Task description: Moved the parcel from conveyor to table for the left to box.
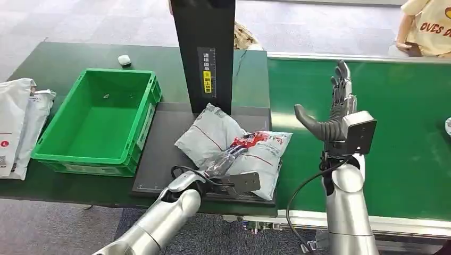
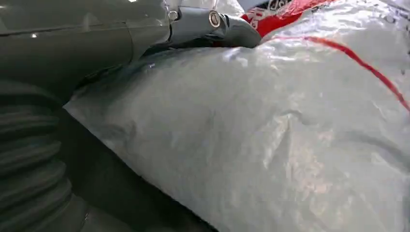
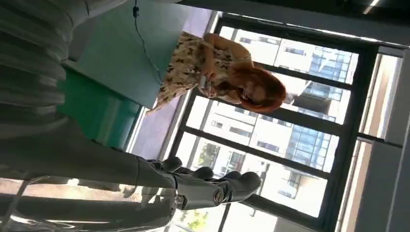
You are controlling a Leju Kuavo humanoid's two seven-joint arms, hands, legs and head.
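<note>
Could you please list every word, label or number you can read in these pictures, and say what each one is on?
"OVES DRE", partly cut off: on the yellow shirt of a person beyond the conveyor.
Yellow and white label on the black post: too small to read.
Red print on the parcel: blurred.
Labels on the green crate: unreadable.

Even, bright daylight is seen in the head view, with soft, faint shadows under the green crate [image 1: 98,119] and beside the black post [image 1: 206,53]; focus is fairly sharp throughout. In the left wrist view, the parcel [image 2: 270,145] is rendered soft and blurred at close range, with patchy glare on its plastic film. The right wrist view is strongly backlit by large windows [image 3: 290,125], which are overexposed, and the right hand [image 3: 203,188] is left in dim silhouette.
</note>
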